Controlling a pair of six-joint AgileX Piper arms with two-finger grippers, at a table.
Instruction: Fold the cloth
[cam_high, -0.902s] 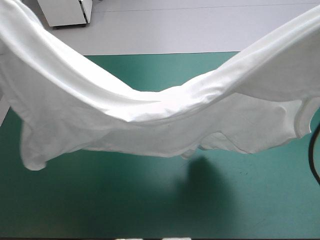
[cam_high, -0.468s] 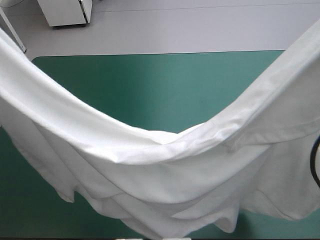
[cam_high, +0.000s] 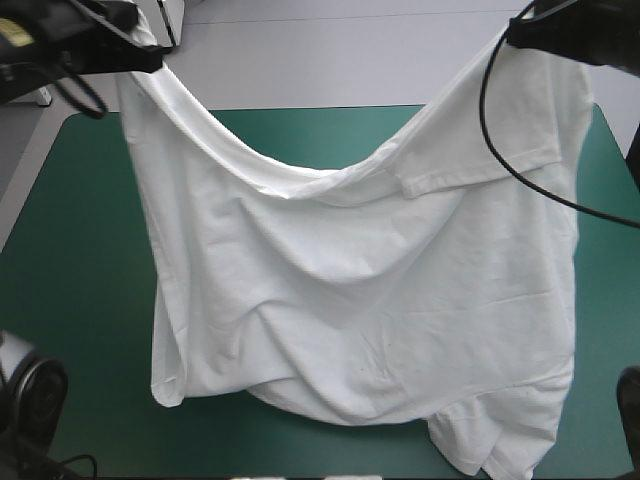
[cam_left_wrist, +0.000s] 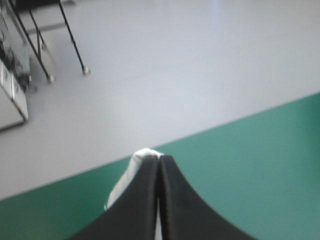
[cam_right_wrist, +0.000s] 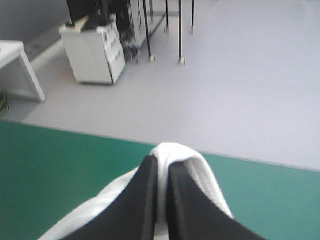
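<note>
My left fingers (cam_left_wrist: 142, 200) and right fingers (cam_right_wrist: 142, 200) each clamp the T-shirt (cam_high: 350, 280) by a top corner. I judge it light, limp and droopy.

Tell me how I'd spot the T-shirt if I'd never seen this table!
Find the big teal-green table. Above its far edge, the left gripper and right gripper each pinch something white. That is the T-shirt: the only cloth there, hanging between them like a hammock, wrinkled.
</note>
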